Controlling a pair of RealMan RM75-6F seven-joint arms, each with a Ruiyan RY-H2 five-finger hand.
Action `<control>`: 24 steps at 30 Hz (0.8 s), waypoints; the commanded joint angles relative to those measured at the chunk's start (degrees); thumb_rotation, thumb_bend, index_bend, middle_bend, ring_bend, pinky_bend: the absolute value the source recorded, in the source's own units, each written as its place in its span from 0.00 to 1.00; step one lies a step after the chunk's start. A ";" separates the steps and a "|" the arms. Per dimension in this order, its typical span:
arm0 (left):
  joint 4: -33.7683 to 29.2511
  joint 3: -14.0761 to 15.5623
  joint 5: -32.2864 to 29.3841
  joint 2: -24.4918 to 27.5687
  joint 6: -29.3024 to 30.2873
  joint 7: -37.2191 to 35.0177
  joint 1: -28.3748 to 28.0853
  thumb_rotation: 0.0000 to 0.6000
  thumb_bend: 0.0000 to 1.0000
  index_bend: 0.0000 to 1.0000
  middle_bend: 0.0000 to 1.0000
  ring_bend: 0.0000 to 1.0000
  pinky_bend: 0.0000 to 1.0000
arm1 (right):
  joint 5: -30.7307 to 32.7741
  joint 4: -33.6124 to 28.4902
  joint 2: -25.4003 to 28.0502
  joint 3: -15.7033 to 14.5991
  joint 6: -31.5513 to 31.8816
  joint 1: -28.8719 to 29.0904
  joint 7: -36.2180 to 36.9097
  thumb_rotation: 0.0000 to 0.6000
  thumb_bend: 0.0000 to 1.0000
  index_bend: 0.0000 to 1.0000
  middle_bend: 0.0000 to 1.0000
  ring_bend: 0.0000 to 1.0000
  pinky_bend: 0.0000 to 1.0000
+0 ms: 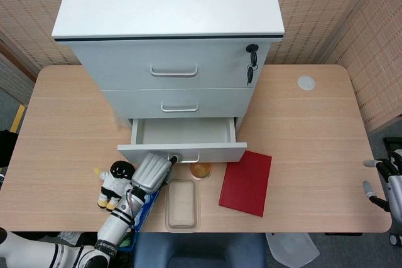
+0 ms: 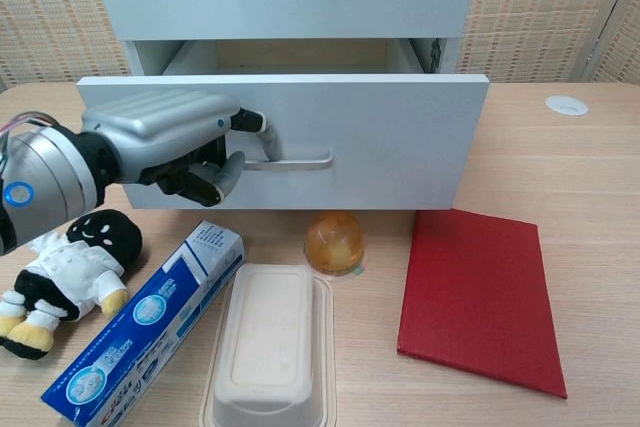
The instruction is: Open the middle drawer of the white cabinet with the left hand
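The white cabinet (image 1: 169, 4) stands at the back of the table with three drawers. Its middle drawer (image 1: 213, 100) is closed, handle (image 1: 179, 108) untouched. The lowest drawer (image 1: 217, 150) is pulled out, its inside bare. My left hand (image 1: 152, 170) grips that lowest drawer's handle (image 2: 295, 160) from the left, a finger hooked behind the bar from above in the chest view. My right hand (image 1: 389, 183) hangs off the table's right edge, fingers apart, holding nothing.
In front of the drawer lie a black-and-white doll (image 2: 70, 267), a blue toothpaste box (image 2: 150, 322), a beige lidded container (image 2: 270, 342), an orange dome (image 2: 335, 242) and a red book (image 2: 480, 292). Keys hang from the top drawer's lock (image 1: 252, 61). A white disc (image 1: 306, 82) sits back right.
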 commanded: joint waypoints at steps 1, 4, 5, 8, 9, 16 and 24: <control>-0.48 0.18 -0.03 0.01 0.23 0.39 0.33 1.00 0.72 0.30 1.00 0.99 1.00 | 0.04 -0.06 0.00 -0.01 -0.01 -0.04 -0.05 1.00 0.31 0.35 0.36 0.30 0.25; -1.02 0.44 0.06 0.09 0.41 0.85 0.71 1.00 0.72 0.30 1.00 0.99 1.00 | 0.04 -0.10 -0.02 -0.03 -0.01 -0.08 -0.14 1.00 0.32 0.35 0.36 0.30 0.25; -1.24 0.53 0.19 0.10 0.52 0.90 0.89 1.00 0.72 0.30 1.00 0.99 1.00 | 0.04 -0.13 -0.01 -0.05 0.00 -0.11 -0.18 1.00 0.31 0.35 0.36 0.30 0.25; -1.86 0.91 0.72 0.12 0.86 1.03 1.41 1.00 0.72 0.31 1.00 0.99 1.00 | 0.05 -0.16 -0.01 -0.06 0.03 -0.17 -0.26 1.00 0.31 0.35 0.36 0.30 0.25; -2.05 1.05 0.92 0.14 0.94 1.10 1.56 1.00 0.72 0.31 1.00 0.99 1.00 | 0.07 -0.16 0.00 -0.06 0.02 -0.18 -0.27 1.00 0.31 0.35 0.36 0.30 0.25; -3.58 2.11 3.16 0.28 1.93 1.34 2.84 1.00 0.72 0.31 1.00 0.99 1.00 | -0.07 -0.25 0.01 -0.13 0.10 -0.29 -0.27 1.00 0.31 0.35 0.36 0.30 0.25; -4.73 3.16 5.31 0.17 2.84 1.62 4.46 1.00 0.72 0.32 1.00 0.99 1.00 | -0.23 -0.40 0.15 -0.14 0.08 -0.29 -0.27 1.00 0.31 0.35 0.36 0.30 0.25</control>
